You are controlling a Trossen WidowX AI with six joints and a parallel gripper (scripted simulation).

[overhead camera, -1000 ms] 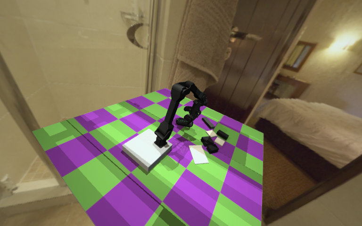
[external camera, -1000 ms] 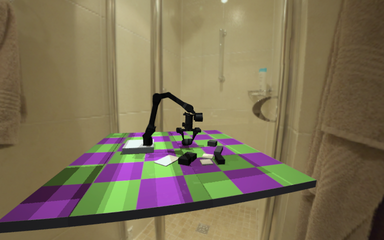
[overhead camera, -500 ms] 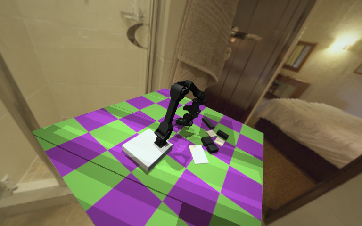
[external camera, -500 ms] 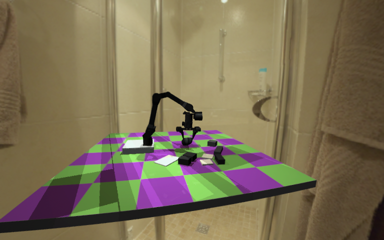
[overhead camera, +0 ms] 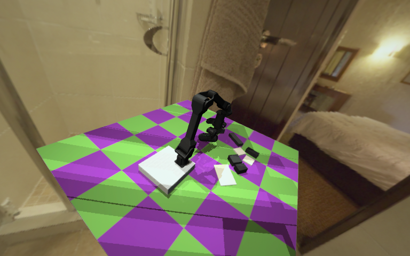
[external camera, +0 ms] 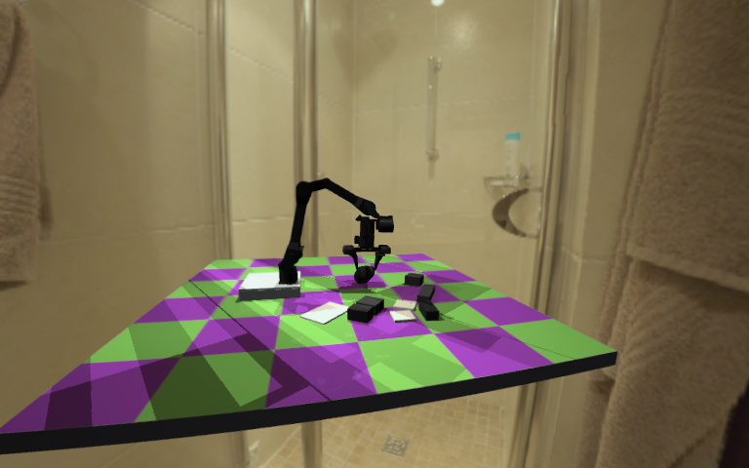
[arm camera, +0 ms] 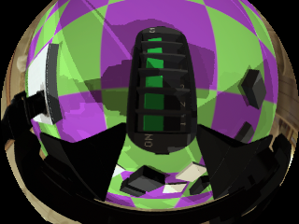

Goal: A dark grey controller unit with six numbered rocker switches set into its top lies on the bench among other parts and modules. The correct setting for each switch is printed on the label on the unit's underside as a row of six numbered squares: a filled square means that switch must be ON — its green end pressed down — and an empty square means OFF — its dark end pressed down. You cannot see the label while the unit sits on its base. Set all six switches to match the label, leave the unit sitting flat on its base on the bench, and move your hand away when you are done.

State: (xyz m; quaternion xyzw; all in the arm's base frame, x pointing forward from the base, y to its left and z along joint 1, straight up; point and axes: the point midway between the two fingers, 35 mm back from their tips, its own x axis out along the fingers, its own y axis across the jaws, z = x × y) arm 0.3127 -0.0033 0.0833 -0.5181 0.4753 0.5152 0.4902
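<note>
The dark grey controller unit (overhead camera: 207, 137) (external camera: 364, 274) (arm camera: 162, 141) is held off the bench, above its shadow. In the wrist view its switch side faces the camera, with "ON" printed at the lower end and green showing along the left ends of the switches. The exact position of each switch is hard to tell. Its underside label is hidden. My gripper (external camera: 364, 268) (arm camera: 163, 129) is shut on the unit, one fingertip against each long side, near the "ON" end in the wrist view.
Dark blocks (overhead camera: 235, 159) (overhead camera: 240, 168) (external camera: 360, 313) and dark bars (overhead camera: 235, 139) (overhead camera: 252, 152) lie on the checkered bench (overhead camera: 205, 229) near the unit. A white card (overhead camera: 225, 176) (external camera: 325, 312) and smaller pale cards (overhead camera: 248, 160) (external camera: 402, 316) lie flat nearby. The arm stands on a white base (overhead camera: 163, 170).
</note>
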